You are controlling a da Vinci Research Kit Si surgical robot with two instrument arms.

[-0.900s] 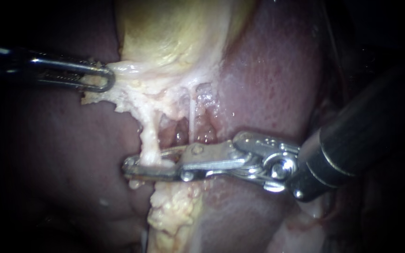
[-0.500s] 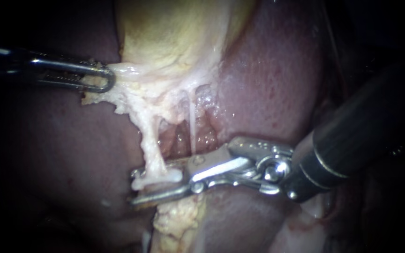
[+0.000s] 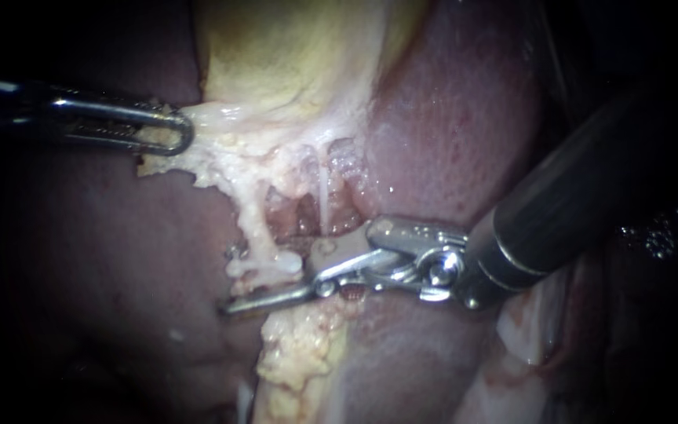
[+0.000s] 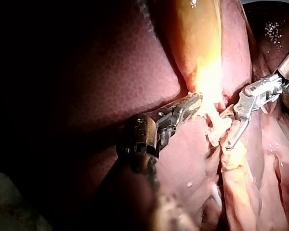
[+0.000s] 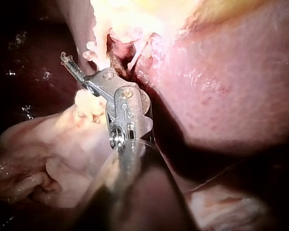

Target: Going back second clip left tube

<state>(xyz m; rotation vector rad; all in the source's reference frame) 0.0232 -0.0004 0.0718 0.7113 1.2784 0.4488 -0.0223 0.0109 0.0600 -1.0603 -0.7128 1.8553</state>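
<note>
Two instruments work just below the gallbladder, which sits yellow against the dark red liver. The left instrument comes in level from the left, its jaws clamped on the pale tissue at the gallbladder's lower edge; the left wrist view shows the same bite. From that tissue the left tube runs downward in the endoscope view, its long axis close to upright and leaning a little to the right as it descends. A thinner strand hangs straight down just to its right, apart from it. Across the tube's lower end lies a whitish bar, the clip as far as I can make out, with its long axis nearly level and crosswise to the tube. The right instrument reaches in from the right with its tip pointing left. Its jaws stand apart: the thin lower one lies just under the clip, and a small metal tip shows above the clip's left end, so the clip and tube end sit between them ungripped. Lumpy fat continues below the lower jaw. In the right wrist view the right instrument points ahead to the foot of the tube, its jaws there spread apart.
</note>
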